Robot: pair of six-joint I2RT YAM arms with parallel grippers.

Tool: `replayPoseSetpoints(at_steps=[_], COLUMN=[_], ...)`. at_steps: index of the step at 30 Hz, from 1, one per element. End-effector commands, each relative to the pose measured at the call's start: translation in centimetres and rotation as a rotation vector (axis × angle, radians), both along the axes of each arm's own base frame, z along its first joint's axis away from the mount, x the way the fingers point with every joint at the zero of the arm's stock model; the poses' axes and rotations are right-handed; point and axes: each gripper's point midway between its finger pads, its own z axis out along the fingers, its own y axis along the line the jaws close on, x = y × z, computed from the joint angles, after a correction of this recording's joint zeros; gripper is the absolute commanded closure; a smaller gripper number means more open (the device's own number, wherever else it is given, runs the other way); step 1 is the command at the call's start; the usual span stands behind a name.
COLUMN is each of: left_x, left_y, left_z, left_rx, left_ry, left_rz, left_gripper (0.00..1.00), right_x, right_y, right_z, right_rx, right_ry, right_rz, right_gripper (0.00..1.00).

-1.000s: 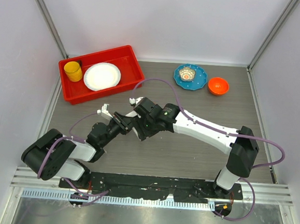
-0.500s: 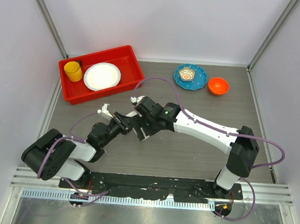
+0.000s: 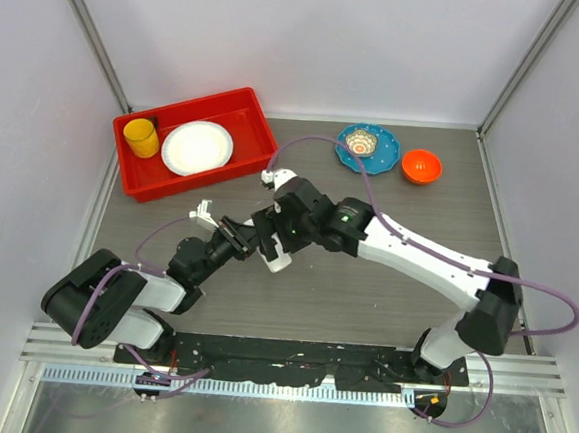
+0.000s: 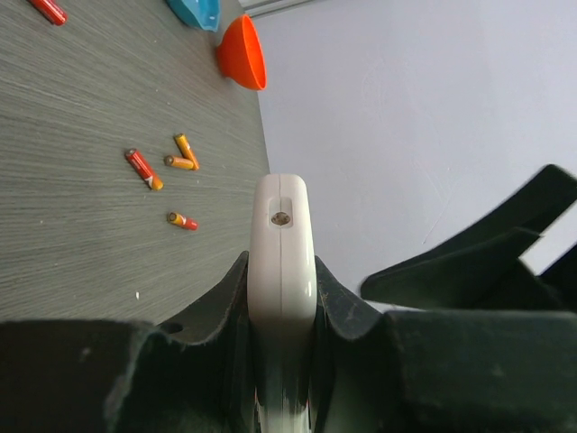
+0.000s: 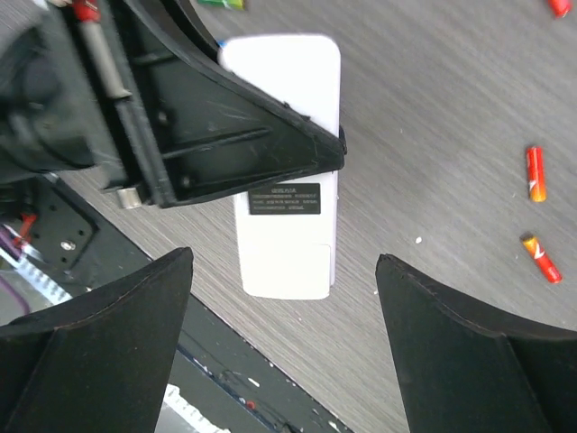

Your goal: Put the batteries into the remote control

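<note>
The white remote control (image 5: 284, 216) lies back-up over the table, with a dark label on it. My left gripper (image 4: 281, 271) is shut on its front and back; the top view shows it at the table's middle (image 3: 250, 242), with the remote's free end (image 3: 277, 258) sticking out. My right gripper (image 5: 284, 262) is open and empty, hovering above the remote's lower end, its fingers (image 5: 99, 352) wide on either side. Loose orange-red batteries (image 4: 144, 169) lie on the table beyond the remote; three batteries (image 5: 535, 173) show in the right wrist view.
A red tray (image 3: 248, 108) holding a white plate (image 3: 197, 147) and a yellow cup (image 3: 141, 138) stands at the back left. A blue plate (image 3: 385, 154) with a small bowl and an orange bowl (image 3: 421, 166) stand at the back right.
My right arm has drawn up from the remote, baring the remote's white end. The left arm keeps its hold and has hardly moved.
</note>
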Motion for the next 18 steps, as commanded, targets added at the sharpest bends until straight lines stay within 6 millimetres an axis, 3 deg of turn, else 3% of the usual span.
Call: replayPoseSetpoints(at_steps=[1,2,3,4,6,10,18], left_x=[-0.3,-0.3,-0.3,-0.2,-0.5,-0.8,-2.4], left_y=[0.0,0.1,0.0,0.1,-0.2,-0.8,-3.0], left_z=[7.9,8.0,8.4,8.7,9.4,10.5,10.7], left_rx=[-0.17,-0.181,-0.193,-0.201,-0.236,-0.3,-0.309], left_ry=[-0.256,-0.251,-0.254,-0.255,-0.244,-0.204,-0.156], left_rz=[-0.003,-0.002,-0.007,-0.008,-0.044,-0.131,-0.344], left_gripper=[1.0,1.0,1.0,1.0,1.0,1.0,1.0], right_x=[1.4,1.7,2.3,2.8,3.3,2.3,0.9], right_y=[-0.5,-0.9,-2.2,-2.7,-3.6,-4.6,-5.5], right_z=[6.4,6.5,7.8,6.5,6.6,8.0,8.5], right_rx=[0.228,0.271,0.339,0.373,0.487,0.763,0.927], right_ry=[-0.158,-0.147,-0.156,-0.149,-0.106,-0.102,0.018], right_rz=[-0.065,-0.11,-0.151,-0.178,-0.23,-0.208,-0.11], right_gripper=[0.12,0.12,0.12,0.12,0.12,0.12,0.08])
